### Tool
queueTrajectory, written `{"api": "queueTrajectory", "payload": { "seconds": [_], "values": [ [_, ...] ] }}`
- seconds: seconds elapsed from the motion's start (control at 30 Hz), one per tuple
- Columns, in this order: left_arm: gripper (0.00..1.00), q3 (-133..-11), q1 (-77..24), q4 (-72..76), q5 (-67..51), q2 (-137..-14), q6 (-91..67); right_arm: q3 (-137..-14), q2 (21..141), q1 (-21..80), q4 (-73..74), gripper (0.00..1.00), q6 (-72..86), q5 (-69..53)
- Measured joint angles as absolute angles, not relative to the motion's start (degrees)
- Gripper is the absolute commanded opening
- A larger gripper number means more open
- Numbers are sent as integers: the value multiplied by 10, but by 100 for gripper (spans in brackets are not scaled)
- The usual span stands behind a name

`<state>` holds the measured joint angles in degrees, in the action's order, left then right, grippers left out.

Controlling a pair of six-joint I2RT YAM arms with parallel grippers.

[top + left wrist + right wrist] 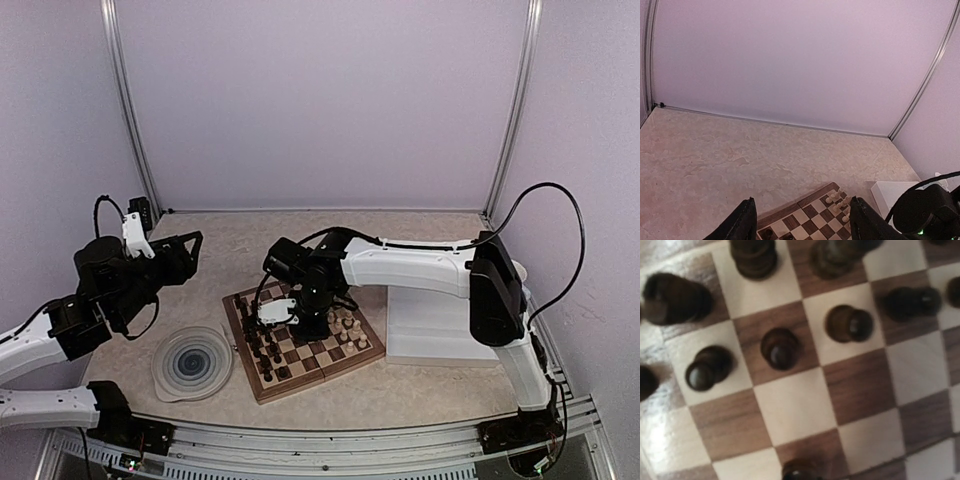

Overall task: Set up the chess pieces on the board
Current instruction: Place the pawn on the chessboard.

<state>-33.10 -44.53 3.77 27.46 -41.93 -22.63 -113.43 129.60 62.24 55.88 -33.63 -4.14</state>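
The board (318, 357) lies in the middle of the table. Dark chess pieces (268, 352) stand on its left part and cream chess pieces (349, 325) on its right part. My right gripper (283, 318) hangs low over the dark side; the top view does not show its jaws clearly. The right wrist view shows dark pieces (780, 347) on the board's squares (795, 405) from close above, with no fingers in sight. Another dark piece (801, 472) pokes in at the bottom edge. My left gripper (192, 255) is raised left of the board, open and empty (803, 200).
A round blue-swirl plate (192, 362) sits left of the board. A white tray (440, 330) sits to the right, also seen in the left wrist view (890, 192). Cream pieces (839, 198) stand at the board's far corner. Purple walls enclose the table.
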Motion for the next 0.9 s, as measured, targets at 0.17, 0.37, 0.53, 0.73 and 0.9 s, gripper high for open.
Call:
{"api": "queueTrajectory", "payload": {
  "seconds": [0.17, 0.37, 0.53, 0.73, 0.9],
  "values": [
    [63, -331, -445, 34, 272, -422, -227, -1135, 1311, 629, 558, 22, -336, -23],
    [64, -331, -444, 32, 263, -433, -227, -1136, 1311, 629, 564, 45, -336, -33],
    [64, -364, -441, -23, 238, -475, -219, -1120, 1284, 622, 571, 47, -336, -69],
    [61, -463, -439, -118, 159, -580, -188, -1038, 1147, 577, 561, 47, -336, -124],
    [57, -529, -457, -201, 101, -682, -159, -918, 999, 485, 520, 47, -338, -164]
  ]
}}
